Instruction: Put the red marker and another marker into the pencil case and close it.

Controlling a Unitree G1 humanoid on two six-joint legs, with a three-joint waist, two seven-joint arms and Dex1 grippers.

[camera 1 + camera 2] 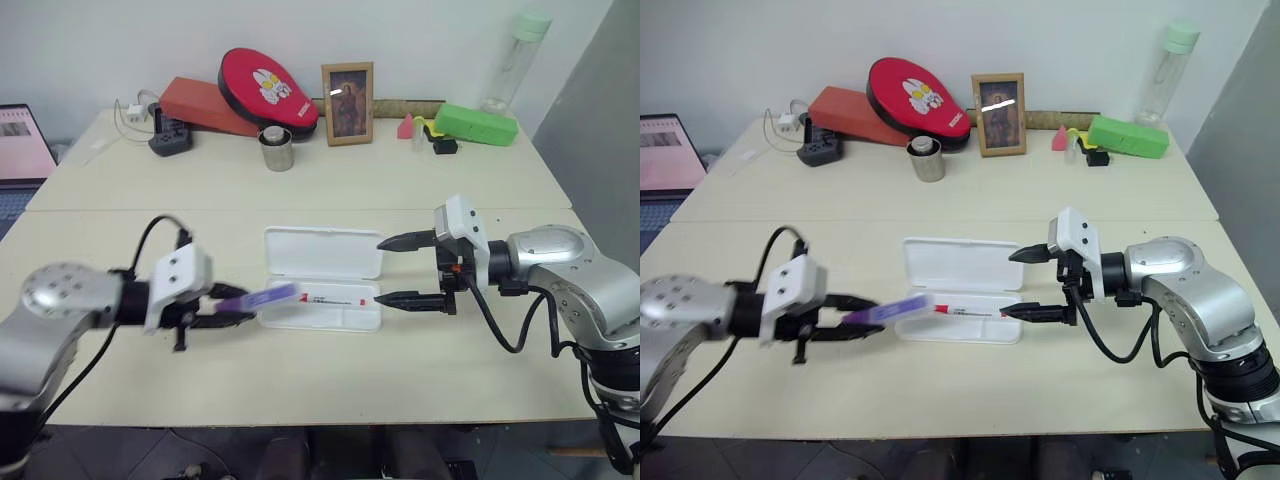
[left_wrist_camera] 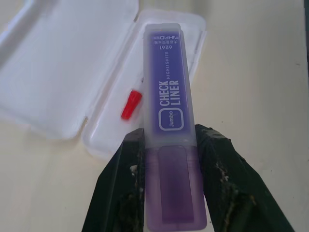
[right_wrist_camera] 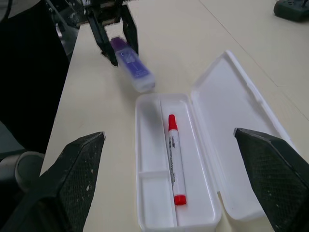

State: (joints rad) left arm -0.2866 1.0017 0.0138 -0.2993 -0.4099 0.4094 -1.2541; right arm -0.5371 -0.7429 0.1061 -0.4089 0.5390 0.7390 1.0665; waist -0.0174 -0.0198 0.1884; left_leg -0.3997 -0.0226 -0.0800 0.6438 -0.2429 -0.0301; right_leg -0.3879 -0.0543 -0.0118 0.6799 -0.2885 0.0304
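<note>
Left gripper (image 1: 225, 305) is pinching the purple marker (image 1: 262, 298) by its darker capped end; the tail end sticks out toward the pencil case (image 1: 322, 279). The marker's tail hangs at the case's 9 o'clock end, just over the tray rim. That cap grip looks deliberate: it leaves most of the barrel free, so the marker can be laid lengthwise into the tray without the fingers (image 2: 118, 186) fouling the rim.

Right gripper (image 1: 412, 270) is spread wide and empty, at the case's 3 o'clock end, one fingertip by the lid edge, the other by the tray end. My read: it's parked there to steady the case or to flip the lid afterwards.

The red marker (image 3: 174, 166) already lies in the long compartment, along the divider wall. The lid lies flat open at 12 o'clock of the tray. Judgement: one marker in, second about to go in, closing not yet done.

Obstacles: the red marker and the divider take up part of the tray, so the chunky purple one needs the free lane. Table near the case is otherwise bare. The metal cup (image 1: 277, 148), picture frame (image 1: 347, 103), red pouch (image 1: 266, 87) and green box (image 1: 476, 124) are well apart at 12 o'clock along the wall.
</note>
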